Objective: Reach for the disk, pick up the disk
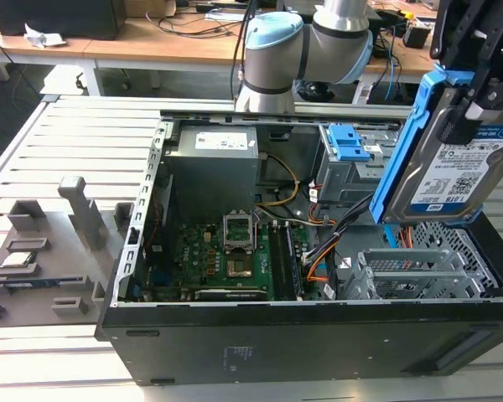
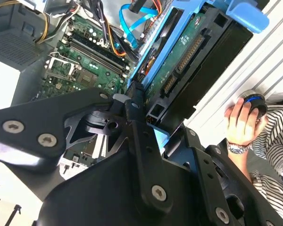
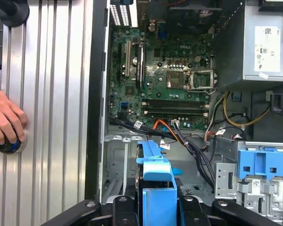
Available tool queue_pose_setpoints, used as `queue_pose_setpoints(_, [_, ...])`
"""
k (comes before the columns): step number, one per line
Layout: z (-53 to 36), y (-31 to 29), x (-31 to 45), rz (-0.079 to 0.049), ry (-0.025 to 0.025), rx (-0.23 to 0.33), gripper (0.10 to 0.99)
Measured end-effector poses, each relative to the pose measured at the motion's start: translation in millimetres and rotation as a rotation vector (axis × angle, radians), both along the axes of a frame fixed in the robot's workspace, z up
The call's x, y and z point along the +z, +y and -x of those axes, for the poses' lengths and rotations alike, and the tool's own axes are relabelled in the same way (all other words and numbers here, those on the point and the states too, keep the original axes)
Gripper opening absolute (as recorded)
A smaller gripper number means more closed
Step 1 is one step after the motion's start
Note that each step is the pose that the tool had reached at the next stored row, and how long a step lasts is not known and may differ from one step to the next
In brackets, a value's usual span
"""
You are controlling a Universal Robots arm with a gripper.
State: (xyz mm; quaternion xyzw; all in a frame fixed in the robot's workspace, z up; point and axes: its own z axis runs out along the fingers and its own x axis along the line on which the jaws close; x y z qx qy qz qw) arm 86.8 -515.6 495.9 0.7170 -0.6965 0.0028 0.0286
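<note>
A ribbed aluminium table (image 1: 75, 134) of long parallel slats is seen in the exterior view, and on it an opened black computer case (image 1: 302, 335) is laid on its side — its interior exposed upward. On the exterior view's left, a grey fixture (image 1: 59, 243) with upright blocks and shallow pockets is set directly on the slats, just beside the case. In the first wrist view, the same slatted surface (image 3: 52, 94) is bordered by the case's black wall — a person's hand (image 3: 4, 120) is rested on it over a small dark, round object (image 3: 7, 143).
</note>
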Motion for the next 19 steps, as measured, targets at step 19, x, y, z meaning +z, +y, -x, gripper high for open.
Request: queue_pose_setpoints(19, [0.0,-38.0,0.0,0.0,0.0,0.0,0.369])
